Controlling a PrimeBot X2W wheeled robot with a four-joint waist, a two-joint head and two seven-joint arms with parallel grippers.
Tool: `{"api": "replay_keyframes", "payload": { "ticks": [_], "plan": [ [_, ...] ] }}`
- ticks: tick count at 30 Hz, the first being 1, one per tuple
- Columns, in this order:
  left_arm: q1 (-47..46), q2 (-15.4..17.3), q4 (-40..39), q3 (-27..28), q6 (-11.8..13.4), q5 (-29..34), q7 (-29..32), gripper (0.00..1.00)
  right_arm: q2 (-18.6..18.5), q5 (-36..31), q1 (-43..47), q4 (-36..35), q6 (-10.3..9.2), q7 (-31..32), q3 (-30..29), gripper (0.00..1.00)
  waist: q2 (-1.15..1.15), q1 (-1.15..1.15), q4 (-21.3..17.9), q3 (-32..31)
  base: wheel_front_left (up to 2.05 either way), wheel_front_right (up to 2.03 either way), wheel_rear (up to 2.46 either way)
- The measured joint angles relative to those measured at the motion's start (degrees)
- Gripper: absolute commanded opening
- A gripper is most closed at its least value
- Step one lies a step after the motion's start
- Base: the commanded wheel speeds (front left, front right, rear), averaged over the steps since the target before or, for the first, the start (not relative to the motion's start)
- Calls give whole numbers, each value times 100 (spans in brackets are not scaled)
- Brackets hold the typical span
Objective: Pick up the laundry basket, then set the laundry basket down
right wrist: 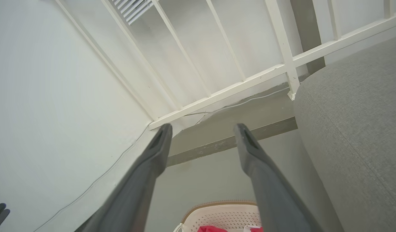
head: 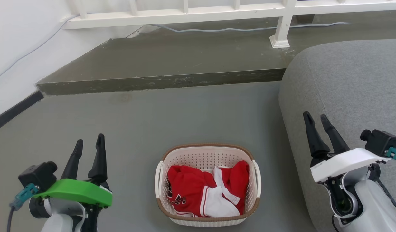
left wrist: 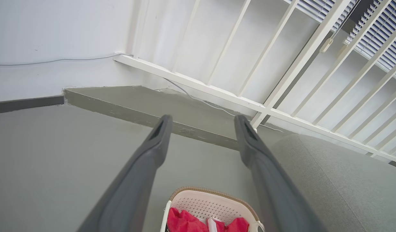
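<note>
While the laundry basket (head: 204, 157) sits on the floor (head: 153, 122), left gripper (head: 90, 139) and right gripper (head: 314, 115) hover spread, empty; pickup pending.

Bright even light, soft faint shadows, head view sharp, wrist views curved toward edges

Basket (head: 207, 158): perforated matt plastic, woven-look rim. Clothes (head: 198, 190): soft cloth. Sofa (head: 352, 83): coarse grey fabric. Floor (head: 172, 109): smooth, matt.
</note>
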Motion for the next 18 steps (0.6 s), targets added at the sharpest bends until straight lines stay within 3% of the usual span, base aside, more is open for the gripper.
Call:
{"api": "replay_keyframes", "payload": {
  "ticks": [18],
  "plan": [
    [-64, -15, -130, -66, -7, 1151, -302, 100, -51, -1105, -62, -12, -52, -302, 199, 100, 0, 0, -1, 5, 0, 0, 0]
  ]
}}
